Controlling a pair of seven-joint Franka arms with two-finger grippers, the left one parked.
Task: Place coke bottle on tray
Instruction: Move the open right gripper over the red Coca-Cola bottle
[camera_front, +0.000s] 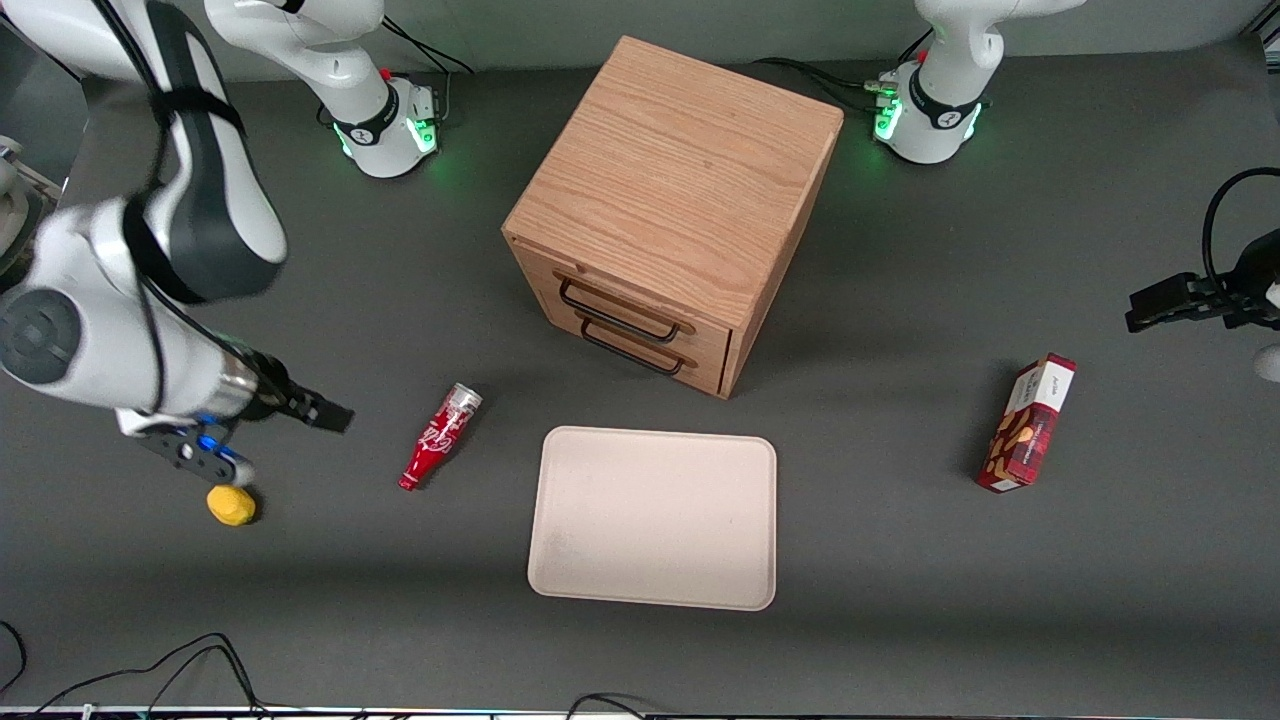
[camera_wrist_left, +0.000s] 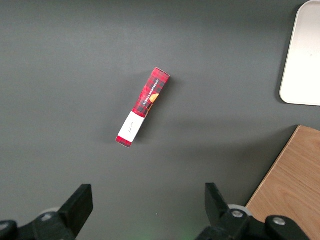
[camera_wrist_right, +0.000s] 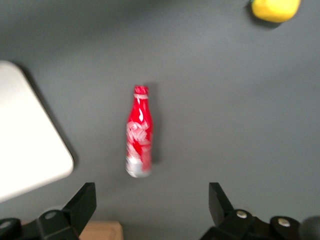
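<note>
The bottle is seen lying flat on the dark surface, just beside the tray but not touching it, on the tray's side toward the working arm's end. The pincer is held above the surface, near the bottle and farther still toward the working arm's end, so the bottle lies between the pincer and the tray. In the right wrist view the bottle is found in the middle between the two fingers, which are spread wide with nothing held between them. The long axis of the bottle runs slanted: the silvery base points toward the cabinet and away from the front camera, while the red-capped neck points toward that camera. In the wrist view this axis is seen crossing the line from one finger to the other nearly at a right angle, which is judged to be a good alignment for closing across the body. A descent onto the middle of the bottle is probably what the next move calls for, then a lift and a short carry to the tray. Because the bottle is round and lies on its side, it could roll if only one finger touches it first. A small yellow thing rests on the surface close to the pincer, nearer to the front camera, and it is well apart from the bottle
</note>
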